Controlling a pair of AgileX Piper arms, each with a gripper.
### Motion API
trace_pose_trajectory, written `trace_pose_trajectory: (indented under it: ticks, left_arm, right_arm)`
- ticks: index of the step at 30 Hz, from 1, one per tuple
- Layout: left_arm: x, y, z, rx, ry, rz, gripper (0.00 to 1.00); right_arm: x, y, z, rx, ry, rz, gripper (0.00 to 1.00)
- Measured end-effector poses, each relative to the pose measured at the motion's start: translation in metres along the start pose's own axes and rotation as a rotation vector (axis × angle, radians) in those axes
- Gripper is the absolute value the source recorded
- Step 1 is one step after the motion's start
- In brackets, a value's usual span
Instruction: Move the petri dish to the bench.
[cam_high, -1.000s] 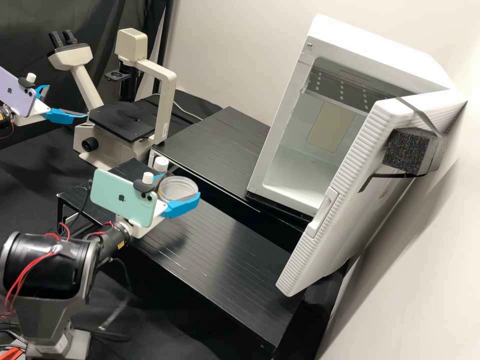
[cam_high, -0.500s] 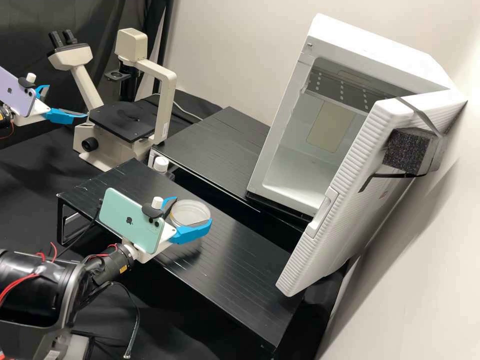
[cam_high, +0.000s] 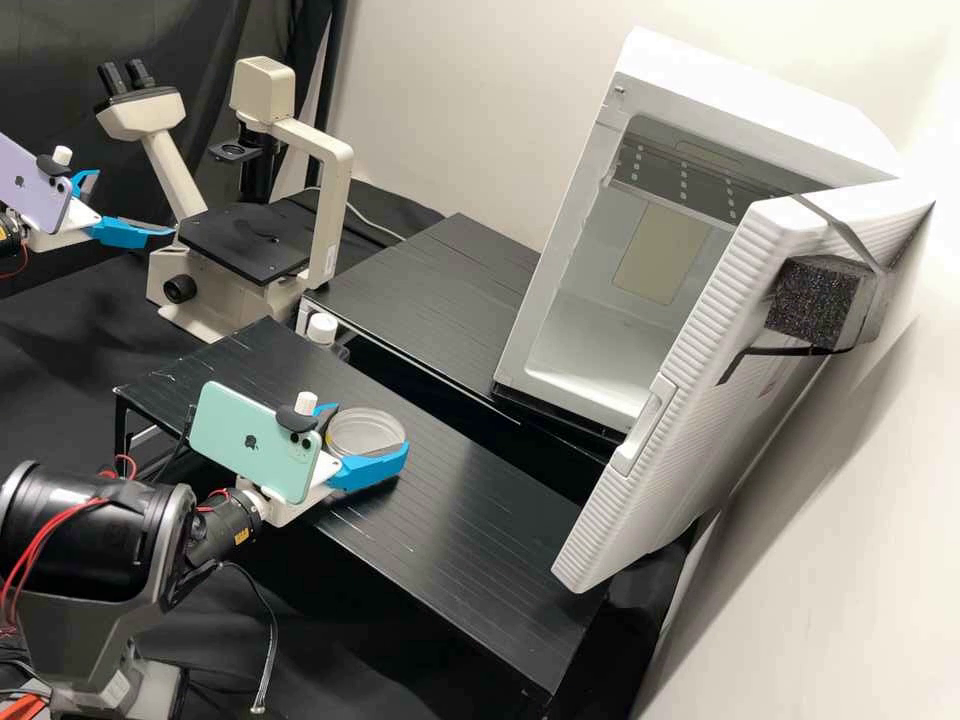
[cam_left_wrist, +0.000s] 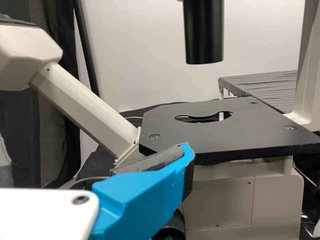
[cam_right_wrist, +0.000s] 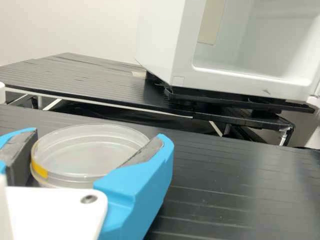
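Over the near black bench platform in the high view, my right gripper is shut on the clear round petri dish. The right wrist view has the dish, with a yellow mark on its side, between both fingers of my right gripper. Whether its underside touches the platform I cannot tell. At the far left of the high view, my left gripper stands open and holds nothing, beside the microscope. The left wrist view shows my left gripper with one blue finger near the microscope stage.
A white incubator with its door swung open stands at the right on the rear black platform. A white-capped bottle stands between the two platforms. A narrow gap separates the platforms.
My right gripper has come nearer the camera and lower with the petri dish in it, then shifted slightly back to the left. The left arm has kept still.
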Motion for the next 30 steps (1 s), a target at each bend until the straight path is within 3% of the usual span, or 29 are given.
trace_pose_trajectory:
  ticks: [11, 25, 30]
  left_arm:
    - [0.0, 0.0, 0.0, 0.0, 0.0, 0.0, 1.0]
    - [0.0, 0.0, 0.0, 0.0, 0.0, 0.0, 1.0]
    - [0.0, 0.0, 0.0, 0.0, 0.0, 0.0, 1.0]
  right_arm:
    - [0.002, -0.002, 0.003, -0.02, -0.018, 0.008, 0.0]
    - [0.01, -0.003, 0.014, -0.054, -0.096, 0.03, 0.0]
    - [0.012, -0.003, 0.017, -0.036, -0.112, 0.037, 0.0]
